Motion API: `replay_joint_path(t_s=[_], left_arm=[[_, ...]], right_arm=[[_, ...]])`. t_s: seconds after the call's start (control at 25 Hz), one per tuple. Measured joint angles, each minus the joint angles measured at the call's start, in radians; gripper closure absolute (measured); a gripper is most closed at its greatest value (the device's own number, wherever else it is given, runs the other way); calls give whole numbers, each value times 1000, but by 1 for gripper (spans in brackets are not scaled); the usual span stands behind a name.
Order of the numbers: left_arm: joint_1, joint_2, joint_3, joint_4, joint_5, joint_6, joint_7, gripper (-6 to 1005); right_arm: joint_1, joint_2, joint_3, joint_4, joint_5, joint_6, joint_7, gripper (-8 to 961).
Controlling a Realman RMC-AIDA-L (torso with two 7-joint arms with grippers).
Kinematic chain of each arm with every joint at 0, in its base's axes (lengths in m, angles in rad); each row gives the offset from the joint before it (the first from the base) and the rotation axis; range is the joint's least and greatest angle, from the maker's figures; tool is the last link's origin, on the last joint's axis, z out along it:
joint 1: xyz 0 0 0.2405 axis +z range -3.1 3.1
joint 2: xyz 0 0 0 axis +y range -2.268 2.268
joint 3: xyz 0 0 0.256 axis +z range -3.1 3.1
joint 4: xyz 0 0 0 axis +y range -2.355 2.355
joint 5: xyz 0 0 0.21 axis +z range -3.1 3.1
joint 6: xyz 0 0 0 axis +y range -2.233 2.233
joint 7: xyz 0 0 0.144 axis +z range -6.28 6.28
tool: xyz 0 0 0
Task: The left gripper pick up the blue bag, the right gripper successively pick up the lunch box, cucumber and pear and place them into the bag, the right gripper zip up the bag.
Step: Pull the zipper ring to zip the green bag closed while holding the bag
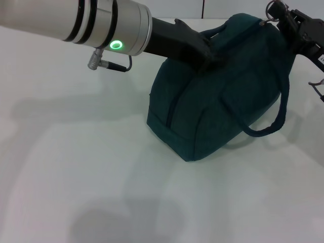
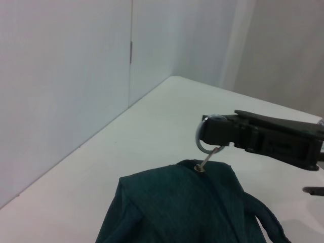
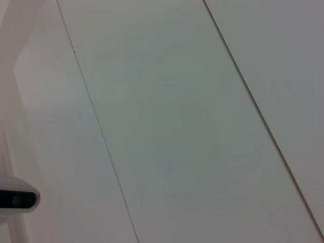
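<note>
Right gripper (image 2: 208, 132) pinches the metal ring pull (image 2: 205, 143) on the apparently closed blue bag (image 1: 223, 96).

Only the blue bag (image 1: 217, 96) blocks the open white table (image 1: 76, 177).

A white table (image 1: 101, 167) filled the scene, smooth and matte, with soft grey shadows across its left and near parts. Beyond its far edge stood a pale wall of flat panels (image 2: 66, 76), divided by thin dark vertical seams. A paler surface hung like a curtain (image 2: 283, 45) at the far right. The light was even and diffuse.
</note>
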Motion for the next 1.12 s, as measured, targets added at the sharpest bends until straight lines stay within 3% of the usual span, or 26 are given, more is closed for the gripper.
replay_joint_path(t_s=[0.12,0.24,0.64,0.92,1.12], left_arm=[[-2,0,5,-2,0,0,11,607],[-3,0,5,-2,-3,1,19,830],[1,4,-44,-40,-154,41,117,909],[-3,4,-143,-138,-292,113,211,936],[1,3,-158,-157,-336,119,242,935]], right_arm=[[1,0,2,1,0,0,1,946],[1,1,4,2,0,0,1,946],[-2,-2,8,59,73,24,2,946],[-10,-5,5,80,100,191,11,946],[-11,-4,-7,81,95,281,15,946]])
